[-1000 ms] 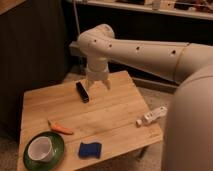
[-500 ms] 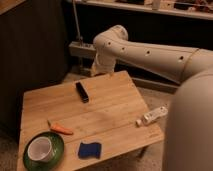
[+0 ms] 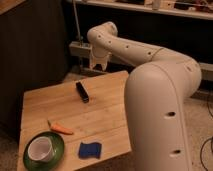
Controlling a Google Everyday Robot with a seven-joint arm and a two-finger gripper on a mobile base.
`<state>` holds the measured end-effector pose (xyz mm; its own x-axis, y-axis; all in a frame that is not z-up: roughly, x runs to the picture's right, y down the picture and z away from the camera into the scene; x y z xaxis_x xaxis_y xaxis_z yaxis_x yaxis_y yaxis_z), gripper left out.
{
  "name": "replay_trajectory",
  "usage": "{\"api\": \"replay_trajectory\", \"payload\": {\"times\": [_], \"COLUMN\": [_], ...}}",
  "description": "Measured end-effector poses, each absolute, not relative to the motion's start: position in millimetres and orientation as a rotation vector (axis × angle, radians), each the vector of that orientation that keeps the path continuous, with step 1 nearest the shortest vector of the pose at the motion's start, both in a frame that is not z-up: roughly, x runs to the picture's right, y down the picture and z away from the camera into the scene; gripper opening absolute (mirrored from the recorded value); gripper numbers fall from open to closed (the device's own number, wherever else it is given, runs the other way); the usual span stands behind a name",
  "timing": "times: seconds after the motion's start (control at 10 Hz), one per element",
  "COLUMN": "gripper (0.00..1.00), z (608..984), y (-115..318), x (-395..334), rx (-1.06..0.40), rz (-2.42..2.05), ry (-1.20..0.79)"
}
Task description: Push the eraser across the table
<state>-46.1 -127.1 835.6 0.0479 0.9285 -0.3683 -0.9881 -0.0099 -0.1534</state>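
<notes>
Seemingly light and rigid, the eraser (image 3: pixel 82 92) lies near the counter's (image 3: pixel 102 117) 12 o'clock edge; a broadside nudge on its long flank should slide it. The hand (image 3: pixel 100 63) hangs at the eraser's 1 o'clock, clear of it, carrying nothing; its fingers are partly open.

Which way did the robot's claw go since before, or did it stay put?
Yes. The claw went down and back, away from the eraser, and now hangs near the table's far edge.
</notes>
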Motion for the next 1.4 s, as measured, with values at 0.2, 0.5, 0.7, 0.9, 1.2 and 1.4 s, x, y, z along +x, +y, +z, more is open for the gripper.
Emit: {"api": "replay_trajectory", "payload": {"times": [0.2, 0.5, 0.7, 0.9, 1.2, 1.4], "gripper": [0.16, 0.0, 0.0, 0.0, 0.0, 0.0], "z": [862, 892, 910, 928, 944, 954], "y": [-111, -88, -78, -70, -60, -56], "x": [-47, -54, -66, -73, -80, -87], "rx": [-0.441, -0.47, -0.48, -0.486, -0.501, -0.519], "rz": [1.527, 1.512, 1.499, 1.493, 1.479, 1.465], "ry": [0.203, 0.224, 0.227, 0.231, 0.244, 0.258]}}
